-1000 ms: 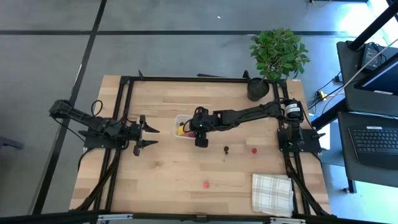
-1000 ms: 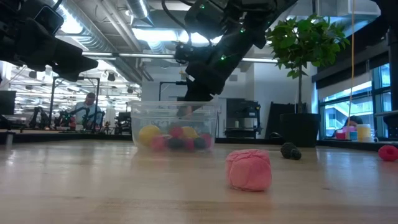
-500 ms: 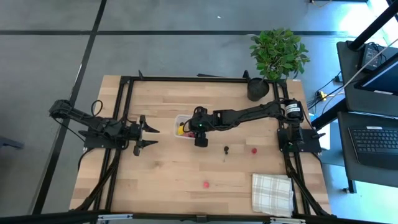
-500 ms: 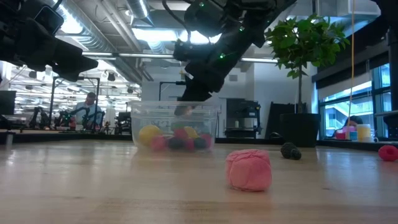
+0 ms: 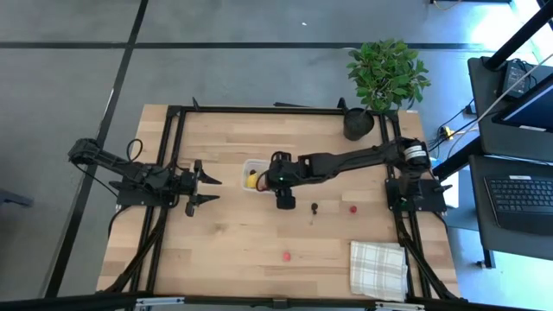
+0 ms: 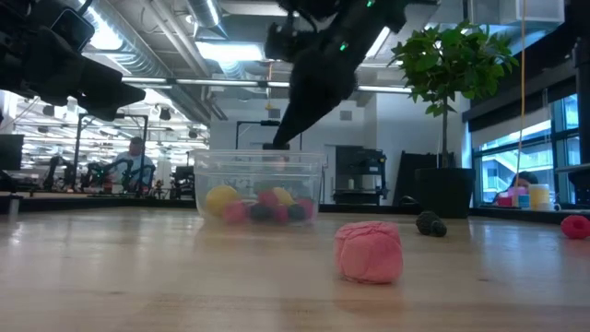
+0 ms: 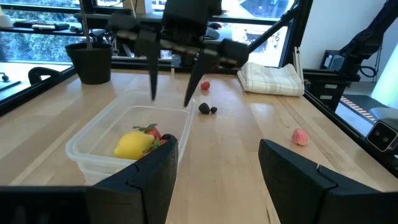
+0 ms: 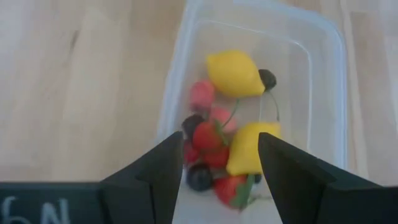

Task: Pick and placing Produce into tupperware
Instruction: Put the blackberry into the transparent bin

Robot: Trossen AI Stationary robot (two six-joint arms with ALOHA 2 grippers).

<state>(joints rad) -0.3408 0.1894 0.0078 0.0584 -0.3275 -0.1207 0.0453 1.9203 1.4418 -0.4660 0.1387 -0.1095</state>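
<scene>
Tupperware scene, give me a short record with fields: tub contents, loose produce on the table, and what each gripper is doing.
tub: clear tupperware near the table's middle
contents: two yellow lemons, red berries and dark berries
loose produce: pink raspberry, dark berry, red berry on the wooden table
right gripper: open, empty, above the tub's edge
left gripper: open, empty, waiting left of the tub

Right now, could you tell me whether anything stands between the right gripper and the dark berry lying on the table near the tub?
Nothing visible does. The right gripper hangs open above the tub's near edge, empty, and only bare table lies between it and the dark berry.
</scene>
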